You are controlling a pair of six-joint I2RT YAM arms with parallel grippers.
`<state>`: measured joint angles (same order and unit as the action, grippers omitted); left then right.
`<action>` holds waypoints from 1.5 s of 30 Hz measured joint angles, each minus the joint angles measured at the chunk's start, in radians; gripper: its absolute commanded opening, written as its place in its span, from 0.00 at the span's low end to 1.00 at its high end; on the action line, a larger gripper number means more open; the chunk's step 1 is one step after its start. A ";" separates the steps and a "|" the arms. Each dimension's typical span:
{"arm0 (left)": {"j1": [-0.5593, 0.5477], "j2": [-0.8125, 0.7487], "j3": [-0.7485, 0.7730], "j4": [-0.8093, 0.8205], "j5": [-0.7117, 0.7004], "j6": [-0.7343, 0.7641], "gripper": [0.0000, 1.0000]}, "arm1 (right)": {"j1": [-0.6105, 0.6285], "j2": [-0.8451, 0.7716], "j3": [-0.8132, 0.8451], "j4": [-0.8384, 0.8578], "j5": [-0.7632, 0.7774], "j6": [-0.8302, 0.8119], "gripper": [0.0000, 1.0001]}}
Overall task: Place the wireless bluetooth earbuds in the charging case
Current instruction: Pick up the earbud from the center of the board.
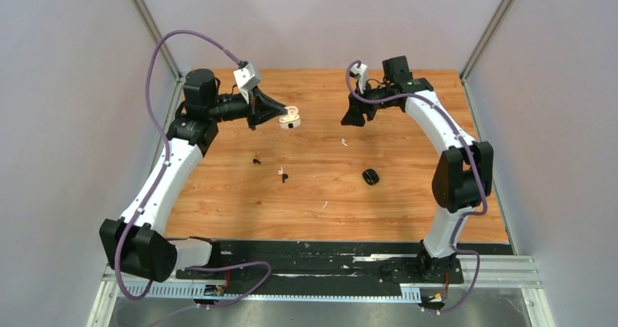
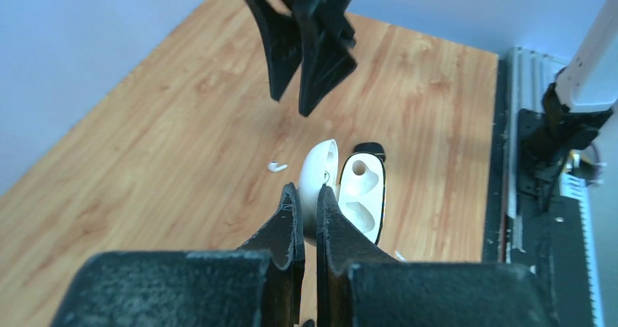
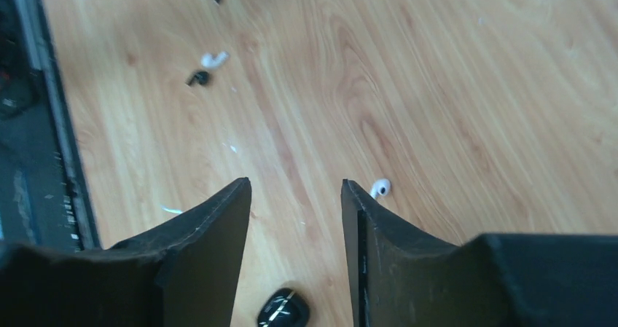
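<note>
The left gripper [image 2: 307, 196] is clenched on the white charging case [image 2: 362, 193]. Its fingers pinch the rounded half of the opened shell, and the half with the two hollow sockets faces the wrist camera. In the overhead view the case is held up over the upper middle of the wooden table [image 1: 408, 210].

The right gripper [image 3: 295, 185] is released, its jaws standing well apart. In the overhead view it hangs over the table right of centre and points toward the left one.

A lone white earbud [image 3: 380, 188] lies on the wood just beside the tip of the right-hand finger in the right wrist view. Overhead it sits just below that gripper.

Lower and right of centre lies a black case [image 1: 371, 176], closed.

Left of centre, a second white earbud [image 1: 280, 170] and a black earbud [image 1: 285, 176] lie close together; whether they touch I cannot tell. Another black earbud [image 1: 256, 160] lies near them, to their upper left.
</note>
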<state>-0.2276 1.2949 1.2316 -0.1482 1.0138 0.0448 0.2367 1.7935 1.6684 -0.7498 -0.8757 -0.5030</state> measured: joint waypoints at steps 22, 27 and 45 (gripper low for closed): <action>0.000 -0.121 -0.028 -0.167 -0.144 0.141 0.00 | 0.012 0.375 0.042 -0.005 0.288 -0.143 0.34; 0.000 -0.126 -0.028 -0.186 -0.156 0.145 0.00 | 0.020 0.420 0.082 -0.001 0.300 -0.146 0.40; 0.000 -0.126 -0.029 -0.201 -0.164 0.145 0.00 | 0.056 0.460 0.115 -0.004 0.275 -0.138 0.32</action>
<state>-0.2276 1.1687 1.2030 -0.3492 0.8497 0.1898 0.2924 2.2539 1.7832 -0.7536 -0.6010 -0.6411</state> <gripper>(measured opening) 0.042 0.323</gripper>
